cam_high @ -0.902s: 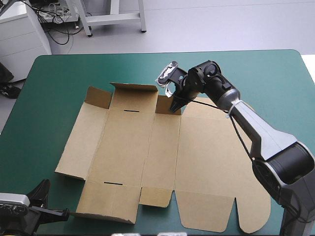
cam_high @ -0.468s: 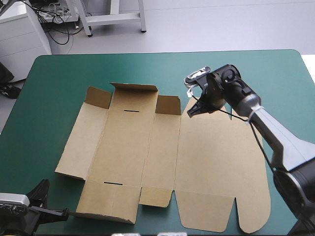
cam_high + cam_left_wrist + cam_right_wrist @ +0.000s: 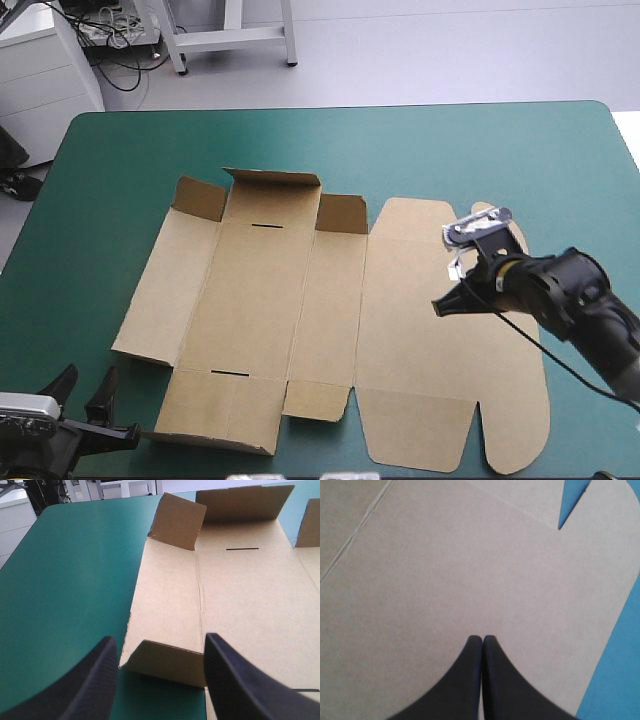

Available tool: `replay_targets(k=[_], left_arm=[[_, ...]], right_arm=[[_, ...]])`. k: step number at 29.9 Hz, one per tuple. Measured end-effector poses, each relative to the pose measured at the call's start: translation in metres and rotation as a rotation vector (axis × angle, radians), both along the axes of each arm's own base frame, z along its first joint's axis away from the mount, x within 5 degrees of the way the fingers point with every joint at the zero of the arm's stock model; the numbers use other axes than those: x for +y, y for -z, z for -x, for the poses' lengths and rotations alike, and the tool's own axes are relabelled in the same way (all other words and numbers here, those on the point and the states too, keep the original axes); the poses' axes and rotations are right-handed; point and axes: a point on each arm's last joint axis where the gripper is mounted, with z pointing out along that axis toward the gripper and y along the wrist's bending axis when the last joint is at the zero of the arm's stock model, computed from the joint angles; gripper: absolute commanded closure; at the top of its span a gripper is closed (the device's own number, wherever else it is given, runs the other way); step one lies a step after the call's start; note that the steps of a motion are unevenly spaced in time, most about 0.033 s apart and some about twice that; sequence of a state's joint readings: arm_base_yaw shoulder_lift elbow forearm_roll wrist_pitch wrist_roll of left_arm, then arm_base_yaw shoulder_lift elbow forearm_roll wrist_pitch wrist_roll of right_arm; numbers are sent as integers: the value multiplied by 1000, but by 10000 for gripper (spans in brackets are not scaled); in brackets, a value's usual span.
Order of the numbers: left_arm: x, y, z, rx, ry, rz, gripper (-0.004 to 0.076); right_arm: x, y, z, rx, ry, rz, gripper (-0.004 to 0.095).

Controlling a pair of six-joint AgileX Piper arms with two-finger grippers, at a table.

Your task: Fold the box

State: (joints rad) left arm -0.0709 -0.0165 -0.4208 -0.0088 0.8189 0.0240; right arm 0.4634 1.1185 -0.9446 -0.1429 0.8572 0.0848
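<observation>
The brown box point(image 3: 300, 310) lies as a cut sheet in the middle of the table. Its three far flaps point(image 3: 270, 187) stand raised, and most of the rest is flat. My left gripper point(image 3: 85, 388) sits at the near left corner of the sheet, open. In the left wrist view the near left flap point(image 3: 165, 661), slightly lifted, lies just ahead of the left gripper point(image 3: 159, 639), between its fingers. My right gripper point(image 3: 443, 304) hovers over the broad right-hand lid panel point(image 3: 440, 380), shut. In the right wrist view the right gripper point(image 3: 482, 639) points at bare board point(image 3: 445, 565), holding nothing.
The teal-green cover point(image 3: 480, 150) runs wide beyond the box's far edge and along its left side point(image 3: 90, 250). The rounded lid edge point(image 3: 520, 450) reaches close to the table's near right edge.
My right gripper has left the far raised flap and swung back toward the near right, over the lid panel. My left gripper's fingers have opened from shut.
</observation>
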Motion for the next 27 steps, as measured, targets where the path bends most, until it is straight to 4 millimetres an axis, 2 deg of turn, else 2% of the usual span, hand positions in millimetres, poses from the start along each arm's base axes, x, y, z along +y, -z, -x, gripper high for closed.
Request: replay_targets(k=[5,7,13,18,21,24,27], left_arm=[[1,-1,0,1,-4,-8,336],[2,-7,-2,8,-13,-23,337],[2,-54,-18,41,-26,-49,337],[4,-96,-49,109,-51,-109,337],[3,-112,-76,188,-41,-160,337],[2,-115,-102,283,-19,-208,337],[0,-110,-126,378,6,-249,337]], right_arm=[[-19,6,38,-33,22,-36,931],[-26,9,51,-48,35,-54,931],[-41,19,84,-90,52,-112,931],[-54,25,111,-187,47,-167,931],[-60,26,124,-248,44,-199,931],[-66,23,135,-306,40,-229,931],[-71,20,145,-358,37,-255,931]])
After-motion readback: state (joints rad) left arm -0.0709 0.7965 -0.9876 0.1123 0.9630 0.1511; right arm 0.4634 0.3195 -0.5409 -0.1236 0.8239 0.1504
